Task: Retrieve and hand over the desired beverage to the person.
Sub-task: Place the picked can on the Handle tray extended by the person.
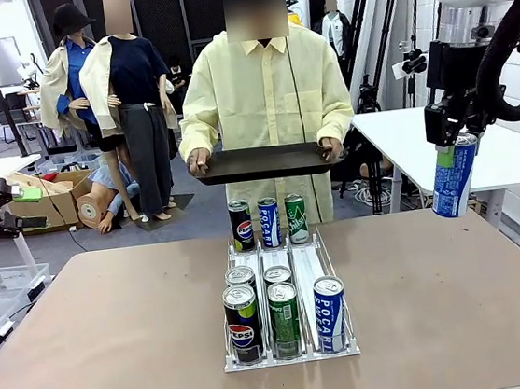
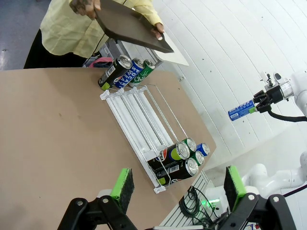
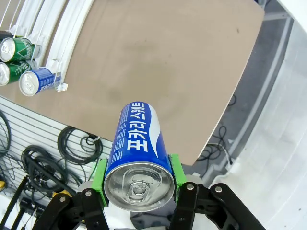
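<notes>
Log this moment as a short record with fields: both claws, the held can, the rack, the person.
Right claw: shut on a blue-and-white aluminium drink can, held in the air to the right of the rack
Left claw: open, empty, above the brown tabletop
Rack: white three-lane can rack; five cans at its near end, three at its far end
Person: pale-yellow shirt, at the far side, holding a dark flat tray with both hands
Handover: not yet done; can apart from tray
</notes>
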